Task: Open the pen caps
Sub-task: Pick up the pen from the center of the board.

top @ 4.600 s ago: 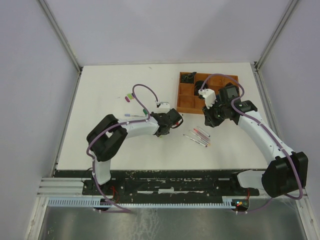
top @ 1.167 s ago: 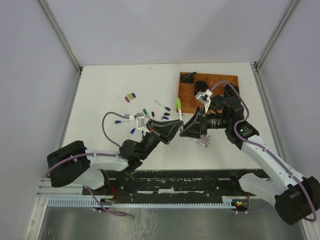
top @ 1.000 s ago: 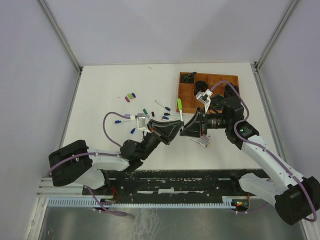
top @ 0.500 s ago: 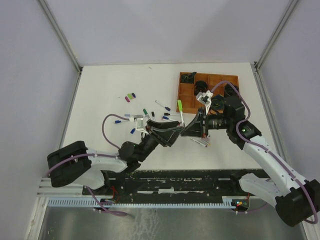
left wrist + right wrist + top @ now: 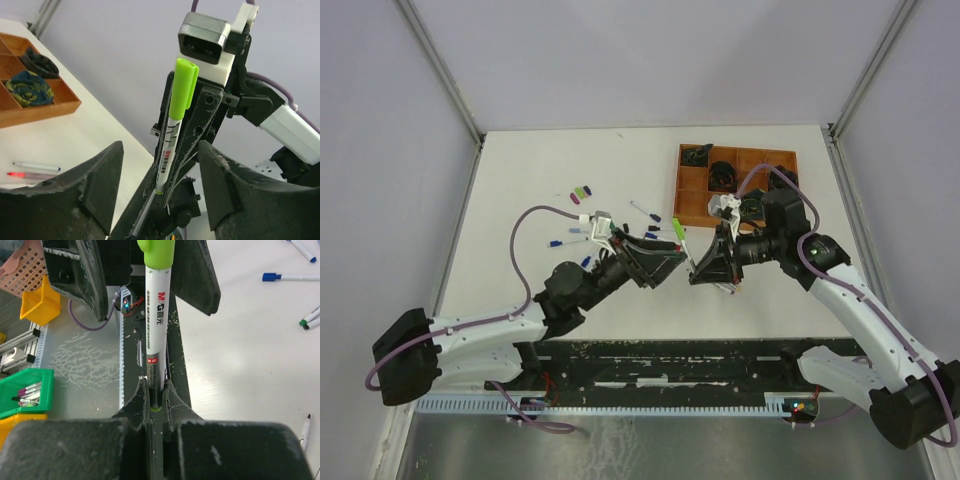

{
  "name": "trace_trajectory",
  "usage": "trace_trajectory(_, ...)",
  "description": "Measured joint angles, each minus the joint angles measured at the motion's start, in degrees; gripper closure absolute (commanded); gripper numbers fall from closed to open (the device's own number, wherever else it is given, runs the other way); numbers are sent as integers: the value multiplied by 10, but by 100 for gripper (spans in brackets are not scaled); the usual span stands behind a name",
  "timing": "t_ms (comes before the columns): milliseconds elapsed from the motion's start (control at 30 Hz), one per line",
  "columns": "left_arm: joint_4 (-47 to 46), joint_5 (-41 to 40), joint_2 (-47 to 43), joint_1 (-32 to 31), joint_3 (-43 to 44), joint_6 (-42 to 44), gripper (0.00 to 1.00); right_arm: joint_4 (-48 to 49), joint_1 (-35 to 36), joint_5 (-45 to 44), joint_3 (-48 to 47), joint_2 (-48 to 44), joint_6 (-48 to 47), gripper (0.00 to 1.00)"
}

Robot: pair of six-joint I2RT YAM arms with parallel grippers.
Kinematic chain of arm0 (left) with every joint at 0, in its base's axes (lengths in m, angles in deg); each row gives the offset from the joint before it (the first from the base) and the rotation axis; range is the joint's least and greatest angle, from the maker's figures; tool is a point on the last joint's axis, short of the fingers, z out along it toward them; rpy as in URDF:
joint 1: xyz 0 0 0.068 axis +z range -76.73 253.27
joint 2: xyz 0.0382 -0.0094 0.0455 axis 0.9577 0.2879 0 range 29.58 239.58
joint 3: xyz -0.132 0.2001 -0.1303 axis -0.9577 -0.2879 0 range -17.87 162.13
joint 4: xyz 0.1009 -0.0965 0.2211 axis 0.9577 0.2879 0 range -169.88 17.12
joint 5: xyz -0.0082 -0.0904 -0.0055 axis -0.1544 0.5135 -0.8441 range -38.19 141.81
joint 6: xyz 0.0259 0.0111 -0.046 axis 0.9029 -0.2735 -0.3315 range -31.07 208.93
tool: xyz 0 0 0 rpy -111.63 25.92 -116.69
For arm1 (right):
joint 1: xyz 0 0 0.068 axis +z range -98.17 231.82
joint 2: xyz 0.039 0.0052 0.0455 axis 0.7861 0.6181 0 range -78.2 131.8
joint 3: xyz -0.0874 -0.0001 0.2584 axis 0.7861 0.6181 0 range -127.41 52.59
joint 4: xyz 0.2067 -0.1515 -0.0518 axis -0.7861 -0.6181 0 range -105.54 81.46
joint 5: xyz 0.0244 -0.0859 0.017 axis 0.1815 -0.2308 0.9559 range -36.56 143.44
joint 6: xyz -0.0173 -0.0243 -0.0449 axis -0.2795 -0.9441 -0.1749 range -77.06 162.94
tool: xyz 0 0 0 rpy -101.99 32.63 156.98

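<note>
Overhead view looks down; both wrist views closely share 1 green pen (image 5: 171,127)

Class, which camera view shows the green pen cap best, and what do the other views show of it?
The left wrist view: the green cap appears whole, clip included, against the right gripper. The right wrist view cuts the cap off at the top edge; the top view shows only a small green sliver.
</note>
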Motion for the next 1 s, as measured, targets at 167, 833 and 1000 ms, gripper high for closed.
trace_trajectory(167, 37, 30, 14, 1, 14, 0, 43, -28, 0, 4, 0, 9, -25, 98)
trace_trajectory(833, -12, 52, 83, 2, 35, -5, 97, -63, 3, 4, -9, 31, -48, 54)
trace_trajectory(1000, -87, 37, 102, 3, 15, -14, 97, -6, 3, 15, 0, 27, 15, 44)
